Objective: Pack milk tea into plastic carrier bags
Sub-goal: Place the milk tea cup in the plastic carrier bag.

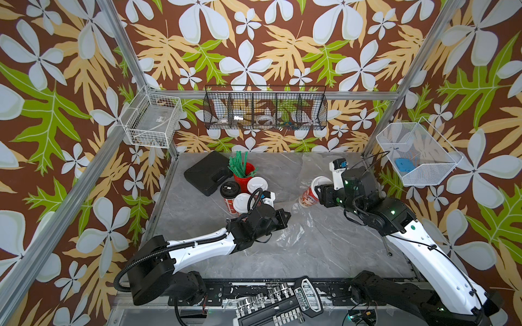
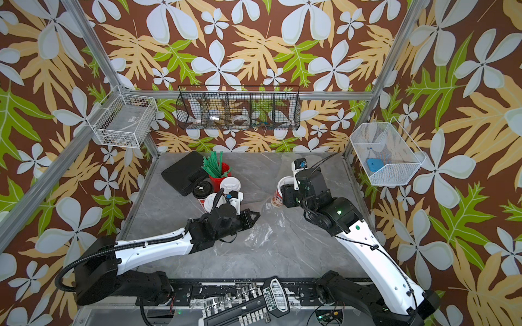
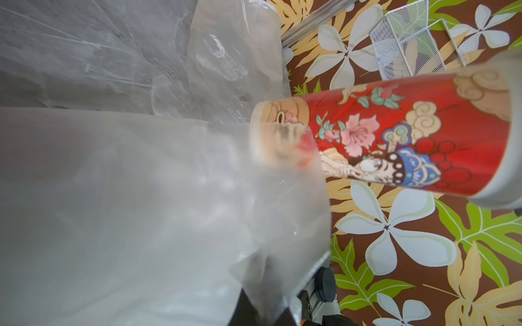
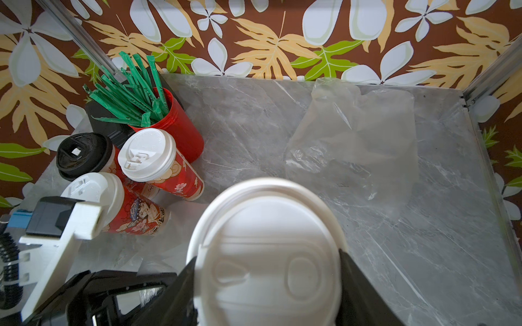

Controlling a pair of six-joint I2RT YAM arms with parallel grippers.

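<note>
Across the grey worktop (image 1: 195, 234), at mid-frame in both top views, we see a plastic carrier bag (image 1: 299, 230) lying crumpled. Just up and right of it is the held cup (image 1: 309, 194), tilted, its long axis running base-first down-left toward the bag. Our right arm is the nearer one. Our right fingers (image 4: 361, 293) stand part open, clamped either side of the cup under its white lid (image 4: 268, 254). Our left fingers (image 1: 284, 216) are pinched fully closed, apparently on the bag's film.

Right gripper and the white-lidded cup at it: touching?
Touching. In the right wrist view the right gripper's black fingers press the white-lidded cup from both sides below its lid. In a top view the cup sits tilted in its grip.
</note>
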